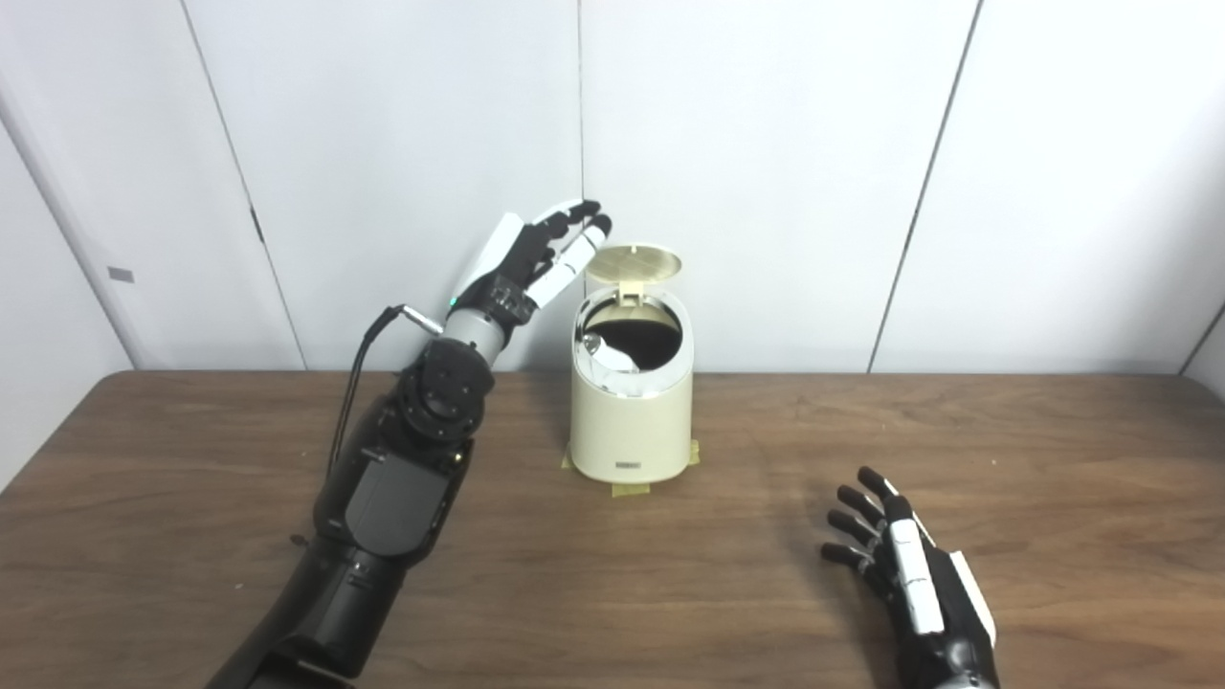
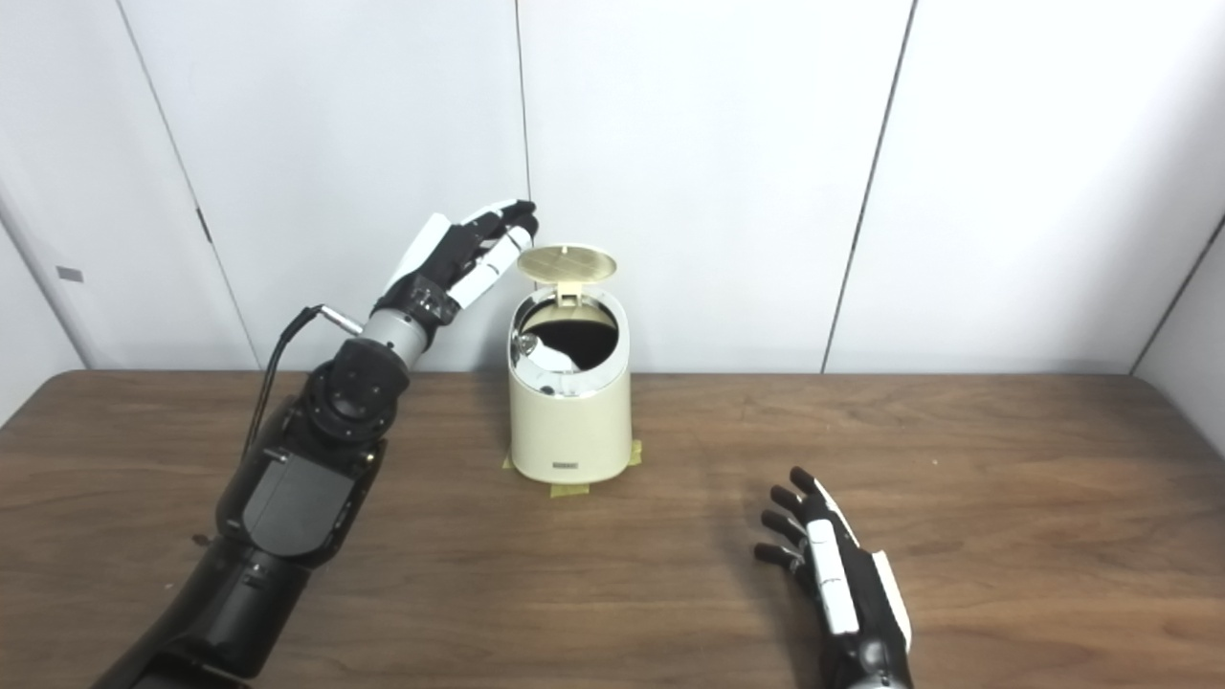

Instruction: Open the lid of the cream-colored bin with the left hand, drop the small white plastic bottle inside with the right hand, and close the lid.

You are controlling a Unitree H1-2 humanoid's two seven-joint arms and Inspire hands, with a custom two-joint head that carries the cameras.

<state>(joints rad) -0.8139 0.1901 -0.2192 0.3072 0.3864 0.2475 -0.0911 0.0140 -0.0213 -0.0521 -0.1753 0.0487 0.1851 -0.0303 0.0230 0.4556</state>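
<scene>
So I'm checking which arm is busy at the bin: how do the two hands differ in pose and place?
The left hand is raised off the table, fingers reaching up beside the open lid of the cream-colored bin; the right hand sits low over the table, well clear of the bin. The left arm stretches far forward, while the right barely enters the picture. Both hands are open and hold nothing.
</scene>
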